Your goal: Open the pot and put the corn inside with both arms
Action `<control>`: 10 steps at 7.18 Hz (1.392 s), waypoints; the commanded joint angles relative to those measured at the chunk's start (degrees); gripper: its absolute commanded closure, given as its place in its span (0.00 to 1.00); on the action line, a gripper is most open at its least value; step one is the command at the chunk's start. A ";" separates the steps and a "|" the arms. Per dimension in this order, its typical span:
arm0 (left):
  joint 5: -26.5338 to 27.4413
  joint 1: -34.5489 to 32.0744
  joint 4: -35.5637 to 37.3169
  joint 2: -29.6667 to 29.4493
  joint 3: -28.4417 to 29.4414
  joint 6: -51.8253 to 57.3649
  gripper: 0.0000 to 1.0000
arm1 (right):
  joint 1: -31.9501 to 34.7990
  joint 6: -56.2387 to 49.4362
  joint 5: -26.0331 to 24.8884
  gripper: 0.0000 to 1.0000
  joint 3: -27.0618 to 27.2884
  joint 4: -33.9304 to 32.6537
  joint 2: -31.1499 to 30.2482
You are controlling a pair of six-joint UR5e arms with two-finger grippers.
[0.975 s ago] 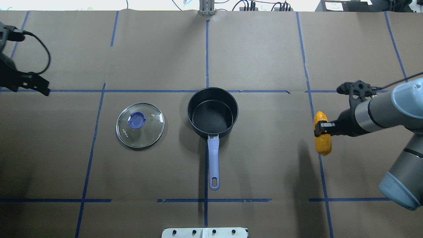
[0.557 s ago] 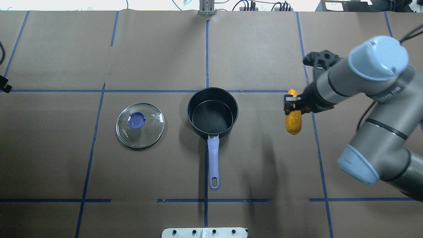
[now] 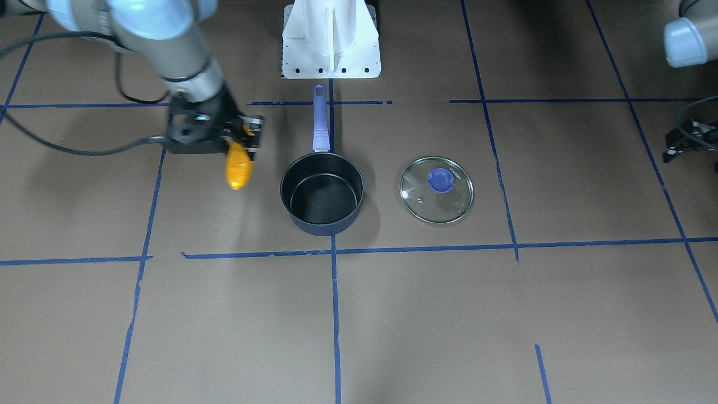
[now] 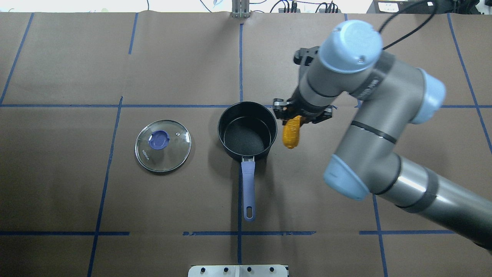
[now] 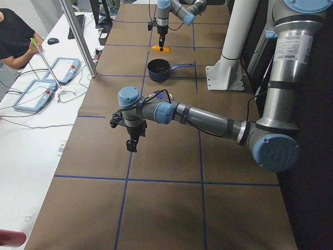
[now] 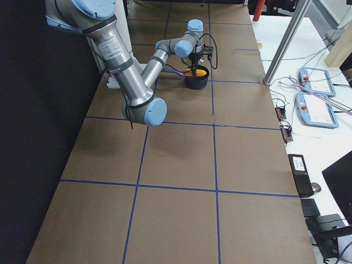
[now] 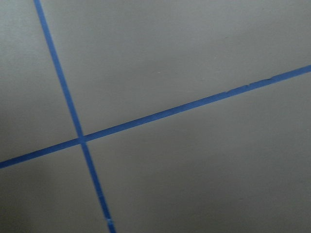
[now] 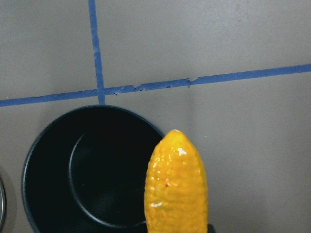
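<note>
— Where's the corn right now?

— Held roughly level in the right gripper, which is clamped around its middle. It's off the counter and just beside the pot, on the robot's right side of the rim. In the right wrist view its tip shows in front of the pot's near edge, but the overhead view puts it outside the rim, not in the pot.

— And the pot itself?

— Uncovered and upright, with nothing in its black interior. Its lavender handle points straight back toward the white base mount.

— The lid?

— The glass lid lies flat on the counter, knob up, on the robot's left of the pot and clearly apart from it.

— What about the other arm?

— The left gripper is well away toward the left end of the counter, holding nothing that I can see. It points down above a crossing of blue tape lines. Its jaws stand wide apart.

— Anything else around?

— A person in a dark top is at a white side table beyond the counter's edge.
</note>
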 commanded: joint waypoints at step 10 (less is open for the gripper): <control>0.00 -1.50 -0.08 1.76 0.85 1.07 0.00 | -1.98 2.49 -3.63 0.01 -8.52 3.81 6.99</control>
